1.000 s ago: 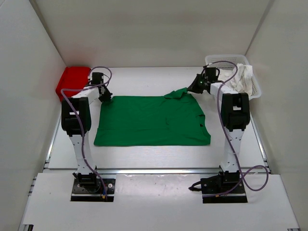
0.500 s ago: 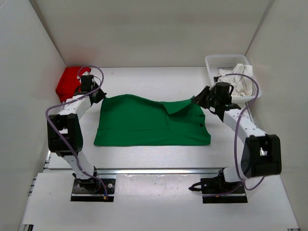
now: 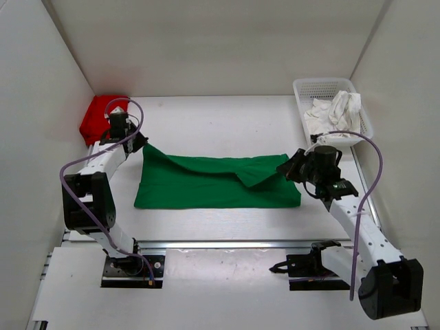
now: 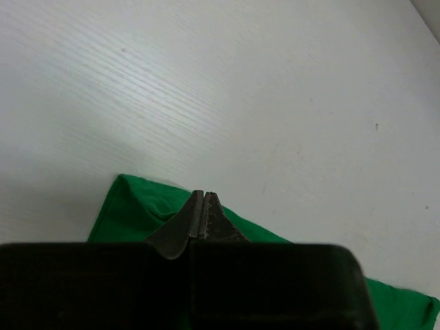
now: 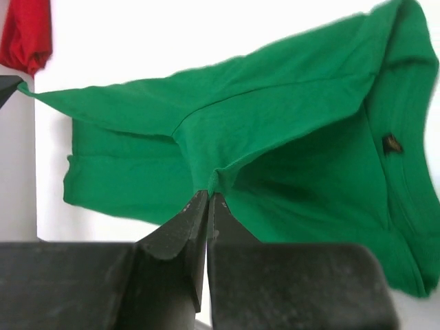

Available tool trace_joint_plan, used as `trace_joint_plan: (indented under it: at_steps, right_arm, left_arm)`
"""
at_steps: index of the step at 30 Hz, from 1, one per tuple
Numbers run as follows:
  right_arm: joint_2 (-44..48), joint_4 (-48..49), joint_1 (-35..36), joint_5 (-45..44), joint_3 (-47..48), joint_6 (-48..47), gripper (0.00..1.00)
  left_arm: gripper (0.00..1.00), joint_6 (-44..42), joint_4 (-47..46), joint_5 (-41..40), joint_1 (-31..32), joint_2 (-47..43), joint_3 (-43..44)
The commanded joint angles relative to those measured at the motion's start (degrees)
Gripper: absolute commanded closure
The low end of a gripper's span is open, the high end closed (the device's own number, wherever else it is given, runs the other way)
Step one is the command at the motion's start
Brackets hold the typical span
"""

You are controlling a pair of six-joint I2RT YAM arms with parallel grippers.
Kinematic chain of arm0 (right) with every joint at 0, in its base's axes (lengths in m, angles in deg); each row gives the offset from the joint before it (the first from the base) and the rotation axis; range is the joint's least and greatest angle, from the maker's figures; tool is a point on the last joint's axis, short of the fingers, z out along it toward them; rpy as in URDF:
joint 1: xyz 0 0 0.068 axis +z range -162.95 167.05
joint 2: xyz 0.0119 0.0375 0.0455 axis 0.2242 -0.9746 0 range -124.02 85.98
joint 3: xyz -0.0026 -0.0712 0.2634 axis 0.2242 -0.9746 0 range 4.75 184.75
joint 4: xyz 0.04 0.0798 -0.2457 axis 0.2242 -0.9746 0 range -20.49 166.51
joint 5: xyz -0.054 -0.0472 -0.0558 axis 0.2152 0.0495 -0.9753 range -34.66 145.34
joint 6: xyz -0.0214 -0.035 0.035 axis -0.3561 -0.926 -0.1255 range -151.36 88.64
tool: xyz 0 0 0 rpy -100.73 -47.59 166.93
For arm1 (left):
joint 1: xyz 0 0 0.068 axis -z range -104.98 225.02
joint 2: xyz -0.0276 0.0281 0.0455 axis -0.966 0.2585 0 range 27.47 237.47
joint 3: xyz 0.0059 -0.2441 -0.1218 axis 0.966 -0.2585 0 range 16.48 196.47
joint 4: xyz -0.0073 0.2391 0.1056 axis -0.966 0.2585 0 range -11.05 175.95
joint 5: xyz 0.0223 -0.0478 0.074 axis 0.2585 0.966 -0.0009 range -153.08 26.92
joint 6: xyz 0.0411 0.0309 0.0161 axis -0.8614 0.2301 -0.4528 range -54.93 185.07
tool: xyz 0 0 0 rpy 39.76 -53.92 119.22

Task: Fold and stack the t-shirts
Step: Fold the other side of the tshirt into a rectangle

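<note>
The green t-shirt lies across the middle of the table, its far edge lifted and drawn over towards the near side. My left gripper is shut on its far left corner; the closed tips sit over the cloth. At the shirt's right end, my right gripper is shut on a pinch of green cloth, which bunches at the tips. The red t-shirt is bunched in the far left corner, also visible as the red t-shirt. The white t-shirt lies crumpled in the basket.
A white mesh basket stands at the far right by the wall. White walls close in the table on three sides. A metal rail runs along the near edge in front of the arm bases.
Both grippers have pulled the green shirt's far edge towards the near side, so the visible shirt is now a narrower band. The right arm has swung out and drawn its gripper up and back towards the near side.
</note>
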State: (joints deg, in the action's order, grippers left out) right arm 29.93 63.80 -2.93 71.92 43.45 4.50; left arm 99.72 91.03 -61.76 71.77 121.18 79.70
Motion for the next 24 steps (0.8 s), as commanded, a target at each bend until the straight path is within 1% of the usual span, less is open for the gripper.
trace_joint_plan:
  at_steps: [1,4,6,9,13,15,16,18,19,21,22,23,24]
  right_arm:
    - [4.45,-3.72,-0.61,-1.20,-2.74,-0.26,1.00]
    - [6.74,-4.69,-3.15,1.07,-7.58,0.00,1.00]
    - [7.53,-5.13,-4.21,2.66,-10.91,0.00,0.99]
    - [7.45,-5.31,-4.22,2.76,-13.64,1.23,1.00]
    - [7.27,-5.22,-6.50,2.58,-14.71,0.27,1.00]
    - [7.45,-5.66,-7.29,3.20,-15.23,-0.43,1.00]
    - [7.36,-5.92,-7.47,3.02,-15.75,-0.52,1.00]
    - [7.01,-6.45,-7.48,3.37,-16.20,-1.05,0.94]
    - [7.27,-6.54,-7.21,3.20,-16.11,-1.49,0.91]
    - [7.01,-7.41,-6.77,1.97,-16.11,-1.67,0.85]
    - [7.27,-7.68,-6.94,1.01,-15.67,-2.36,0.81]
    - [7.27,-8.03,-6.08,-1.52,-14.10,-3.59,0.78]
    - [7.10,-9.16,-3.72,-4.86,-12.00,-4.47,0.77]
  left_arm:
    - [1.00,-1.16,-0.39,-1.05,-1.24,-2.05,-2.40]
    - [1.00,-1.35,0.57,-1.23,-1.59,-1.34,-3.54]
    - [1.00,-0.73,1.19,-0.71,-3.08,-1.08,-4.59]
    - [1.00,0.49,1.99,0.43,-5.36,-1.34,-6.79]
    - [0.86,2.61,2.34,2.45,-7.29,-2.13,-10.39]
    - [0.82,6.28,1.03,4.91,-9.31,-2.39,-12.85]
    - [0.78,8.48,-0.46,7.35,-11.24,-2.48,-14.08]
    - [0.73,11.12,-2.49,10.71,-13.53,-3.27,-15.49]
    - [0.73,11.83,-3.28,11.15,-13.80,-4.14,-16.02]
    - [0.73,12.36,-3.90,8.89,-12.49,-6.34,-16.72]
    - [0.73,12.54,-5.03,8.09,-11.36,-8.52,-17.34]
    - [0.72,12.02,-7.13,7.82,-9.26,-10.55,-17.86]
    - [0.74,11.06,-7.41,6.43,-6.45,-11.96,-17.43]
